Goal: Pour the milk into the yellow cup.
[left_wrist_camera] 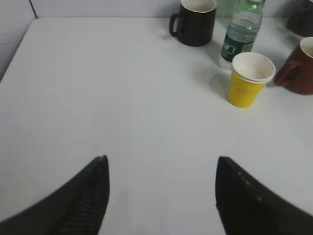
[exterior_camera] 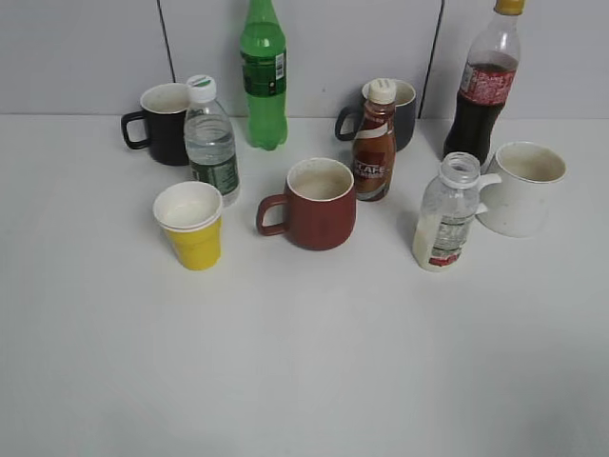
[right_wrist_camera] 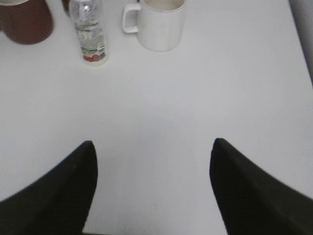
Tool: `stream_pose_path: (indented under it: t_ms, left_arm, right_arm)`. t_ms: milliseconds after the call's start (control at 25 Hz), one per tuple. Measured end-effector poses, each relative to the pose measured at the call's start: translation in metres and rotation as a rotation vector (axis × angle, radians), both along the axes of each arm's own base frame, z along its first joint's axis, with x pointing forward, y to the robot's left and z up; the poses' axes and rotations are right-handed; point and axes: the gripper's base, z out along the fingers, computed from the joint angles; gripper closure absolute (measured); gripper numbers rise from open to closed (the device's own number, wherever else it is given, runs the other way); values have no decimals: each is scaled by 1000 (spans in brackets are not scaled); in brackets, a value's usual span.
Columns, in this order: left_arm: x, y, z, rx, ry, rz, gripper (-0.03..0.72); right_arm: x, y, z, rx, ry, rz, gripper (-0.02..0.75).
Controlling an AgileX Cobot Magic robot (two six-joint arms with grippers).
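Milk bottle (exterior_camera: 445, 214) upright at 3 o'clock of worktop (exterior_camera: 304, 362), yellow cup (exterior_camera: 192, 226) at 9, left pincer (left_wrist_camera: 161, 169) and right pincer (right_wrist_camera: 154, 152) both spread apart, empty

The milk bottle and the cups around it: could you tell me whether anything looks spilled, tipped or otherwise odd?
Nothing stands out. The milk bottle stands upright and capless beside the white mug, the yellow cup is upright and empty, and the table shows no spill.
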Motion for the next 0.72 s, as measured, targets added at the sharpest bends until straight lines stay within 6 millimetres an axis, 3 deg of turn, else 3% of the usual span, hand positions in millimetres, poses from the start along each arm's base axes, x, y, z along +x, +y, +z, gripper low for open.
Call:
stream_pose_path:
  t_ms: [240,720]
  left_arm:
    - [-10,1,0,-5,-58,50,175]
    - [-10,0,0,-5,-60,68,175]
  right_arm:
    - [-17,-2,0,10,-108,-88,202]
    - [-18,-2,0,10,-116,-89,202]
